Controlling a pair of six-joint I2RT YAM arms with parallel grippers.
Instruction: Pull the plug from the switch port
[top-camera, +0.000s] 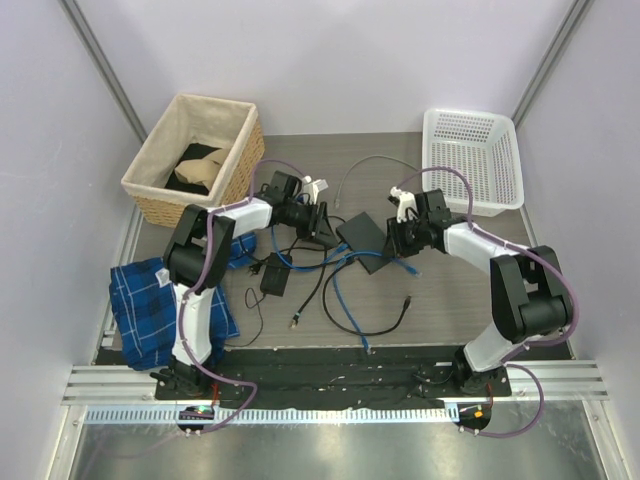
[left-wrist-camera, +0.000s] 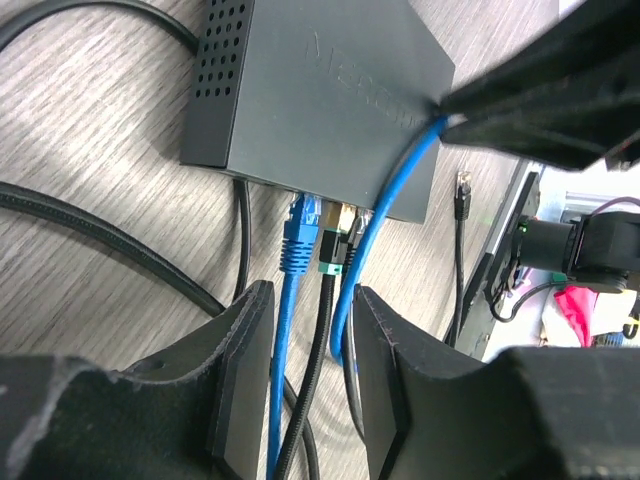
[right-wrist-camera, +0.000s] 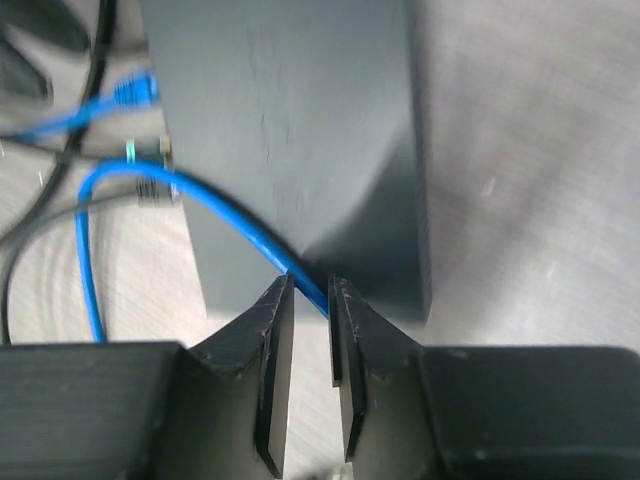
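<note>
Grip belongs, I judge, on the stiff blue plug (left-wrist-camera: 300, 235) seated in the probably light, slide-prone switch port (left-wrist-camera: 320, 90) mid-table, not the limp blue cable (right-wrist-camera: 235, 222) the right gripper (right-wrist-camera: 311, 285) pinches; the left gripper (left-wrist-camera: 313, 293) hangs half-open, empty, just short of that plug.

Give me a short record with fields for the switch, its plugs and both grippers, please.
switch port: flat black rectangular box on the grey wood-pattern table
plugged in: blue plastic plug, black plug with teal band
left gripper: open, the plugs' cables between its fingers
right gripper: jaws narrow around thin blue cable, grip uncertain
</note>
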